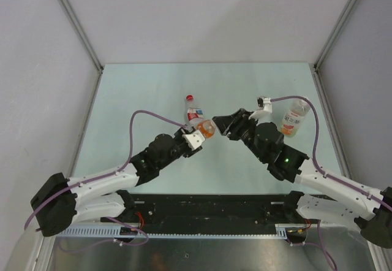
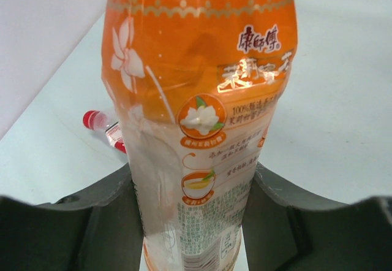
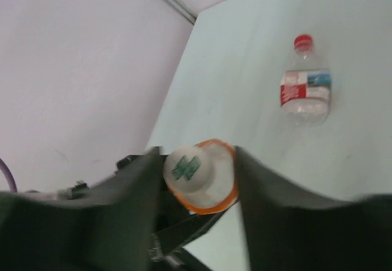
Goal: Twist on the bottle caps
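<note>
My left gripper (image 1: pixel 197 137) is shut on the lower body of the bottle with the orange label (image 2: pixel 202 99) (image 1: pixel 207 127), which is tilted toward the right arm. A white cap with a green mark (image 3: pixel 190 167) sits on this bottle's mouth. My right gripper (image 3: pixel 199 173) stands open with its fingers on either side of that cap and the orange shoulder (image 3: pixel 220 197); the gap is wider than the cap. The bottle with the red-and-white label (image 1: pixel 193 110) lies on the table with a red cap (image 3: pixel 303 40) on it; it also shows in the left wrist view (image 2: pixel 104 125).
A third bottle (image 1: pixel 294 118) lies at the right, beside the right arm's cable; whether it bears a cap is too small to tell. Grey walls enclose the pale green table (image 1: pixel 135 99) on the left, back and right.
</note>
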Robot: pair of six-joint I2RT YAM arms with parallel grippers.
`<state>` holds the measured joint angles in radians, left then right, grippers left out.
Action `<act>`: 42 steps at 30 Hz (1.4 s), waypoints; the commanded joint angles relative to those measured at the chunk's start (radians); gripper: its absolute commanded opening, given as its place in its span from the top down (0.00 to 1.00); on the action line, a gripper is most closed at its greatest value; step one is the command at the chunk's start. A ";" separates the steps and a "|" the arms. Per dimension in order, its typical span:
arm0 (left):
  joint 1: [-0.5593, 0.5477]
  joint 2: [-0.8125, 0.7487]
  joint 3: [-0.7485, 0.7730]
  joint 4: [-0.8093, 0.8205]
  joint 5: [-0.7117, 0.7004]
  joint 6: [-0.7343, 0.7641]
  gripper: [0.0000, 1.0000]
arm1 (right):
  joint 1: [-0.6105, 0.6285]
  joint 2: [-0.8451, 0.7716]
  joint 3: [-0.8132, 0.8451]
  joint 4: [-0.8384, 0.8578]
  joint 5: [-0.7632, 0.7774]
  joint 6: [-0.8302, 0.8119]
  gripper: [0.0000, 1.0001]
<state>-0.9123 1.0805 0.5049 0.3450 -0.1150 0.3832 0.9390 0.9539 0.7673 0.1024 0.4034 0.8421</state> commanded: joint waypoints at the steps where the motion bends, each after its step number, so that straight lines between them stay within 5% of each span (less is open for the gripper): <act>1: -0.005 -0.095 -0.061 0.145 0.137 -0.051 1.00 | -0.071 -0.105 0.027 0.085 -0.195 -0.380 0.29; 3: -0.004 -0.121 -0.083 0.107 0.196 -0.062 1.00 | -0.095 -0.156 0.026 0.080 -0.346 -0.515 0.11; 5: -0.004 -0.137 -0.086 0.041 0.270 -0.062 1.00 | -0.109 -0.203 0.026 0.052 -0.458 -0.648 0.03; 16: 0.002 -0.179 -0.026 -0.183 0.597 0.011 1.00 | -0.105 -0.336 0.010 -0.323 -1.195 -1.330 0.07; 23: 0.005 -0.221 -0.022 -0.239 0.708 0.047 1.00 | -0.090 -0.364 0.010 -0.429 -1.225 -1.459 0.12; 42: 0.006 -0.199 -0.004 -0.267 0.715 0.056 1.00 | -0.052 -0.269 0.016 -0.370 -1.196 -1.449 0.36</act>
<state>-0.9104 0.8745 0.4541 0.0628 0.5823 0.4229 0.8764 0.6746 0.7666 -0.3035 -0.7849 -0.6033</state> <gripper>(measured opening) 0.567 0.670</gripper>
